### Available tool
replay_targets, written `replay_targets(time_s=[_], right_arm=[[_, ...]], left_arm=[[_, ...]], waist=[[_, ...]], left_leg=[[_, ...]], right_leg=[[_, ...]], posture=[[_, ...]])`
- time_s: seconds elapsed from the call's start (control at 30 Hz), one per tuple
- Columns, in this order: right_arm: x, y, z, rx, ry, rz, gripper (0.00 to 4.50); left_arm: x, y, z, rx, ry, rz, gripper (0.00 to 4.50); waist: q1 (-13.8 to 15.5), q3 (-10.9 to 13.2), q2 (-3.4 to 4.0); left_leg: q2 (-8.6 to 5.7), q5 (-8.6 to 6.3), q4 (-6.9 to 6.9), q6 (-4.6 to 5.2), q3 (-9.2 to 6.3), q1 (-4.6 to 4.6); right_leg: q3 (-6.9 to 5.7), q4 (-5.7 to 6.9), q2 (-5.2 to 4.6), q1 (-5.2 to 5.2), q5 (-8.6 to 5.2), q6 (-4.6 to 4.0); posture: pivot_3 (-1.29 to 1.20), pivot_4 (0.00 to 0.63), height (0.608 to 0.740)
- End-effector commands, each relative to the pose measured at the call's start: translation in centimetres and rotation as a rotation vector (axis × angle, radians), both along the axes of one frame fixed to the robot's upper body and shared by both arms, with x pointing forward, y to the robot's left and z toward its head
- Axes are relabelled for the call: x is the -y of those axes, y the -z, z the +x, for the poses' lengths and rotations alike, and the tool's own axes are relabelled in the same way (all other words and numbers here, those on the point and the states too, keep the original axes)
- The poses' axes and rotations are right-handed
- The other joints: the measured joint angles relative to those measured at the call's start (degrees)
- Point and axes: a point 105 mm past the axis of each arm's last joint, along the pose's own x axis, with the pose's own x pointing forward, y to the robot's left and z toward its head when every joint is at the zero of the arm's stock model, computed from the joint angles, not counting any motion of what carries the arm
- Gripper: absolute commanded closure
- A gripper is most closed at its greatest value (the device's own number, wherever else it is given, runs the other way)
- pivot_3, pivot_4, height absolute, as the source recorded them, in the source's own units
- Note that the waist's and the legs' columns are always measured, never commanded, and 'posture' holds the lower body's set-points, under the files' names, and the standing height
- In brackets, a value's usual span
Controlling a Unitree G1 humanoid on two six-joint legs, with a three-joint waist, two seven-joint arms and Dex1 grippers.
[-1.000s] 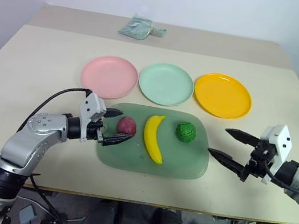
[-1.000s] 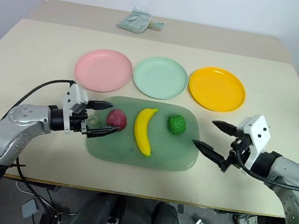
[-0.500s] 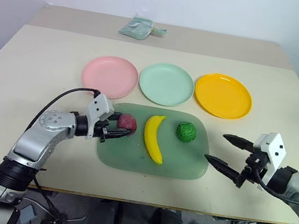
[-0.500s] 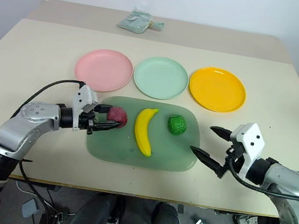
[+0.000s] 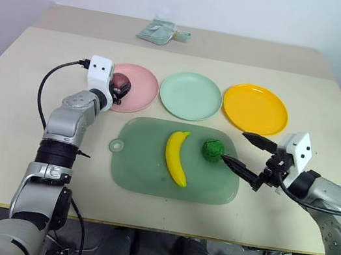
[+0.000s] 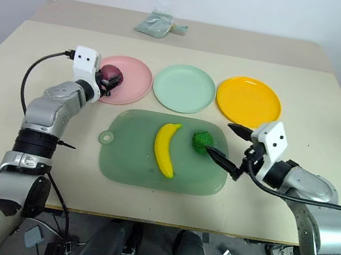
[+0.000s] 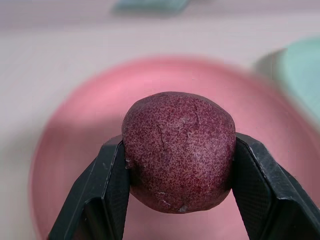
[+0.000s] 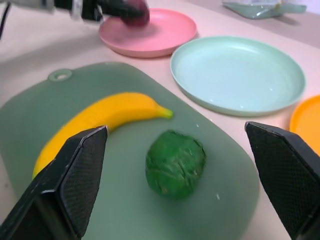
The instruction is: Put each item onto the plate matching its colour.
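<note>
My left gripper (image 7: 177, 172) is shut on the maroon round fruit (image 7: 178, 150), holding it over the near left part of the pink plate (image 5: 140, 92). Whether the fruit touches the plate I cannot tell. The yellow banana (image 5: 176, 157) and the bumpy dark green ball (image 5: 213, 150) lie on the green board (image 5: 142, 175). My right gripper (image 5: 233, 146) is open just to the right of the ball, its fingers spread to either side of it in the right wrist view. The mint green plate (image 5: 190, 95) and the orange-yellow plate (image 5: 255, 109) hold nothing.
A small pale green pouch (image 5: 157, 31) lies at the far side of the table. The three plates stand in a row behind the board, whose ring handle (image 5: 115, 145) points left. Bare tabletop lies on both sides of the board.
My left gripper closed on the maroon fruit on the board and carried it forward and left to the pink plate. My right gripper moved left, closer to the green ball.
</note>
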Motion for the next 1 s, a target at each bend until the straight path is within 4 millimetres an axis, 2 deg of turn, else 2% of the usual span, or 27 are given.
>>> replay_targets(time_s=[0.03, 0.07, 0.2, 0.3, 0.4, 0.47, 0.53, 0.67, 0.8, 1.0], right_arm=[[-1.2, -0.8, -0.4, 0.056, -0.022, 0.003, 0.00], [-1.3, -0.6, -0.4, 0.054, -0.020, 0.003, 0.00], [-1.4, -0.2, 0.0, 0.035, 0.000, 0.001, 0.00], [-1.6, 0.0, 0.1, 0.023, -0.002, 0.003, 0.00], [-2.4, -0.2, 0.2, 0.026, -0.028, 0.012, 0.00], [-3.6, -0.5, 0.0, 0.028, -0.071, 0.011, 0.00], [-5.1, -0.4, 0.1, 0.012, -0.099, -0.005, 0.00], [-7.3, 0.4, 1.1, -0.020, -0.085, -0.084, 0.00], [-10.4, 0.8, 1.8, -0.133, -0.075, -0.104, 0.00], [-11.7, 2.5, 2.2, -0.270, -0.014, -0.174, 0.00]], left_arm=[[-0.2, -1.8, 0.4, 0.056, -0.032, -0.017, 0.35], [-0.3, -2.1, 0.4, 0.075, -0.042, -0.014, 0.04], [-1.2, -3.7, 0.2, 0.174, -0.088, 0.021, 0.04], [-1.4, -5.0, -0.6, 0.256, -0.054, -0.024, 0.04], [-2.2, -6.2, -2.1, 0.329, -0.008, -0.032, 0.04], [-2.6, -6.5, -3.3, 0.362, 0.026, 0.041, 0.04], [-2.4, -6.9, -5.1, 0.407, 0.131, 0.124, 0.04], [-1.0, -5.6, -8.7, 0.377, 0.379, 0.166, 0.04], [0.0, -2.3, -13.4, 0.251, 0.611, 0.242, 0.04], [0.1, -1.3, -15.7, 0.189, 0.658, 0.216, 0.04]], waist=[[0.00, 0.00, 0.00], [0.00, 0.00, -0.01], [-0.02, 0.00, -0.01], [-0.06, 0.00, 0.00], [-0.25, 0.00, 0.01], [-0.36, 0.00, 0.01], [-0.47, 0.00, 0.01], [-0.23, -0.01, 0.02], [-0.60, -0.03, 0.04], [-0.18, -0.03, 0.03]], left_leg=[[0.00, 0.00, 0.01, 0.00, 0.00, 0.00], [0.00, 0.00, 0.02, 0.00, 0.00, -0.01], [0.00, 0.00, 0.04, -0.02, 0.00, 0.00], [0.00, 0.00, 0.05, -0.02, 0.00, 0.00], [0.02, 0.00, 0.04, -0.04, 0.01, 0.01], [0.04, 0.01, 0.02, -0.06, 0.01, 0.01], [0.06, 0.02, 0.00, -0.08, 0.04, 0.01], [0.06, 0.01, 0.01, -0.08, 0.06, 0.01], [0.03, 0.00, 0.01, -0.09, 0.03, -0.01], [0.00, -0.02, 0.00, -0.07, -0.08, -0.04]], right_leg=[[0.00, -0.01, 0.00, 0.00, 0.00, 0.00], [0.00, -0.01, -0.01, 0.00, 0.00, 0.00], [0.00, 0.00, -0.01, 0.00, 0.00, 0.00], [0.00, 0.00, -0.02, 0.00, 0.00, 0.01], [0.00, -0.01, -0.03, -0.01, 0.00, 0.01], [0.00, 0.00, -0.02, -0.04, 0.00, 0.00], [0.00, 0.00, -0.01, -0.08, 0.00, 0.00], [0.01, 0.01, -0.07, -0.10, 0.00, -0.01], [0.02, -0.01, -0.14, -0.12, -0.01, -0.03], [0.03, 0.00, -0.22, -0.20, -0.01, -0.09]], posture=[[0.00, 0.150, 0.740], [0.00, 0.150, 0.740], [0.00, 0.150, 0.740], [0.00, 0.150, 0.740], [0.00, 0.150, 0.740], [0.00, 0.150, 0.740], [0.00, 0.150, 0.740], [0.00, 0.150, 0.740], [0.00, 0.150, 0.740], [0.00, 0.150, 0.740]])
